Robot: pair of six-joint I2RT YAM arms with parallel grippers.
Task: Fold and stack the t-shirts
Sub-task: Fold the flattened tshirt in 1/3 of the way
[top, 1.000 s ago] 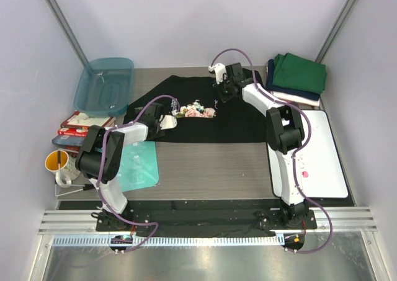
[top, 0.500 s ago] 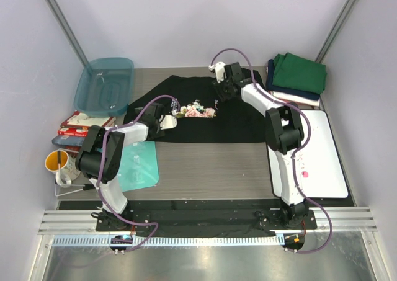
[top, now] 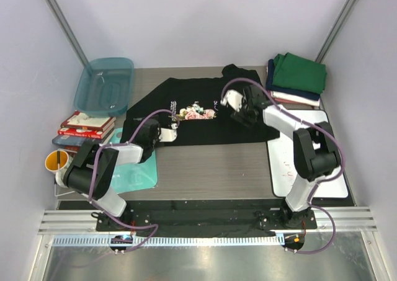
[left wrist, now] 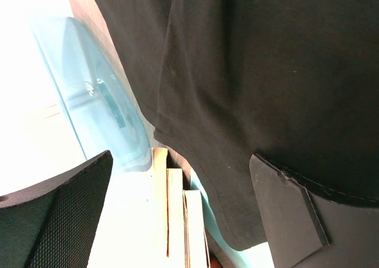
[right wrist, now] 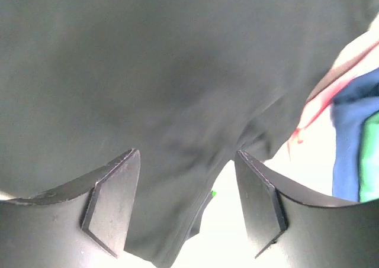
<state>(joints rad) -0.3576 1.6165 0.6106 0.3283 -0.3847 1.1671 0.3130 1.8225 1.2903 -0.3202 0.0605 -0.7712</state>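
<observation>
- Around the work I see a teal tub (top: 102,82) in the far left corner of the table, and a stack of books (top: 84,124) on the left edge just nearer than it.
- A yellow cup (top: 55,162) stands at the left edge nearer still. A teal flat mat (top: 138,169) lies beside it, partly under the left arm.
- A white board (top: 316,157) with a few red marks lies along the right edge, and the right arm reaches over its far end.
- The folded t-shirts (top: 299,75) are stacked in the far right corner: green on top, navy under it, a pinkish-white one at the bottom.
- The black t-shirt (top: 198,129) lies spread flat in the middle of the far half of the table. Its floral print (top: 197,112) faces up, and one sleeve reaches toward the folded stack.
- The left pincer (left wrist: 182,157) gapes wide and holds nothing. It sits low at the shirt's near left hem, and the cloth edge runs just beyond its fingers (left wrist: 290,212).
- The right pincer (right wrist: 186,154) stands parted and empty, above the shirt's right side just past the print. Black cloth fills the view beneath it, and the stack's colours are blurred off to one side.
</observation>
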